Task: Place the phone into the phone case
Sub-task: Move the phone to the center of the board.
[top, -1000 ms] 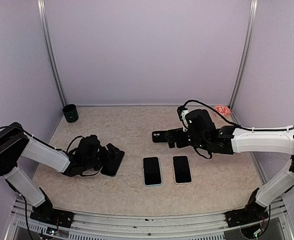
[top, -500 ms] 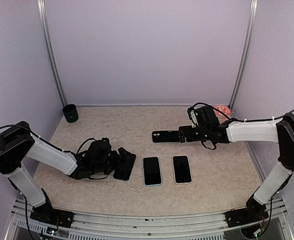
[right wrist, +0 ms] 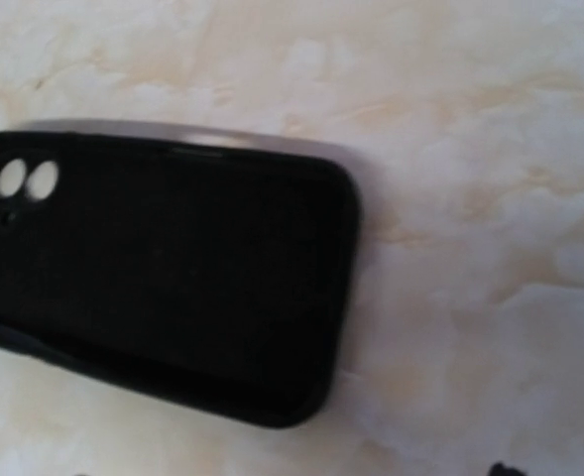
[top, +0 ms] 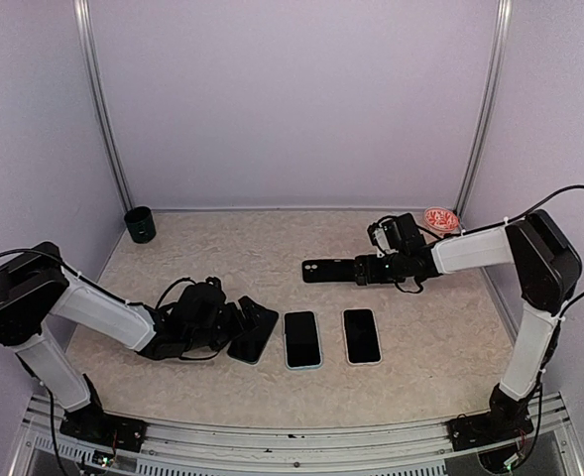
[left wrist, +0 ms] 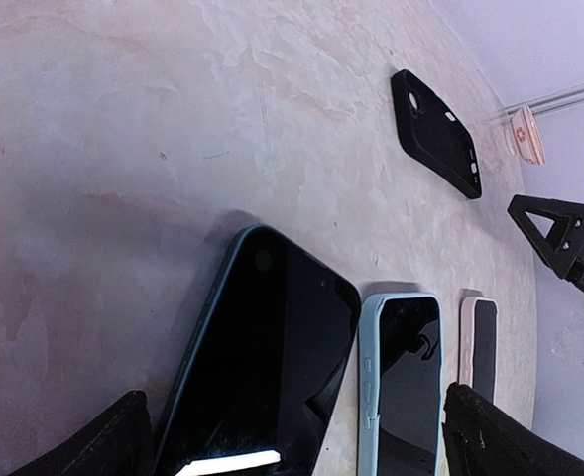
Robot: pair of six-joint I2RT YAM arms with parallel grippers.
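Observation:
A bare dark phone (top: 253, 330) lies tilted on the table, its screen up (left wrist: 262, 347). My left gripper (top: 235, 322) is low at its near end and open. In the left wrist view the left gripper (left wrist: 296, 451) has one black fingertip (left wrist: 103, 446) on each side of the phone. The empty black phone case (top: 326, 270) lies further back, camera holes to the left (right wrist: 173, 268). My right gripper (top: 367, 270) is at the case's right end. Its jaws look open, with nothing between them. Only a speck of one finger shows in the right wrist view.
A phone in a light blue case (top: 302, 339) and one in a pale pink case (top: 362, 336) lie side by side just right of the bare phone. A dark cup (top: 140, 224) stands at the back left. A red-and-white round thing (top: 440, 218) sits back right.
My left gripper slid right, and the bare phone moved with it toward the blue-cased phone. The right arm stretched out and its gripper drew back to the case's right end.

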